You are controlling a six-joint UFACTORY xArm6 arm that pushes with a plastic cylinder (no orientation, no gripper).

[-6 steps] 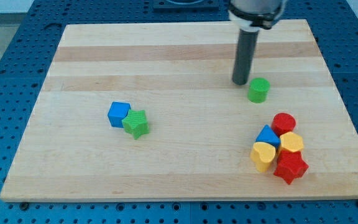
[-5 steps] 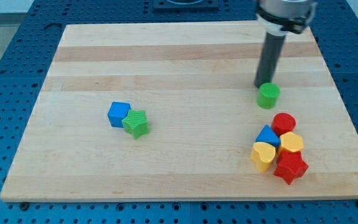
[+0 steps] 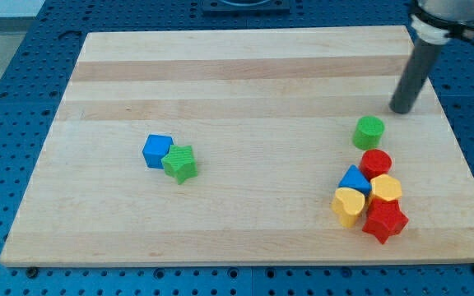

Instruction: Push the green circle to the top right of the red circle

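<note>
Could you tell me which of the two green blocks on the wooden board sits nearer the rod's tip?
The green circle, just above the red circle, is nearer my tip. The green star lies far off toward the view's left, touching the blue cube.

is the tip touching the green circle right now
No, my tip stands apart from the green circle, up and to the view's right of it, with bare board between.

There were no words, numbers, labels or signs to read anywhere. The wooden board (image 3: 220, 74) was plain, and the small coloured blocks on it had nothing written on them. The blue table (image 3: 6, 99) with little holes had no writing either.
</note>
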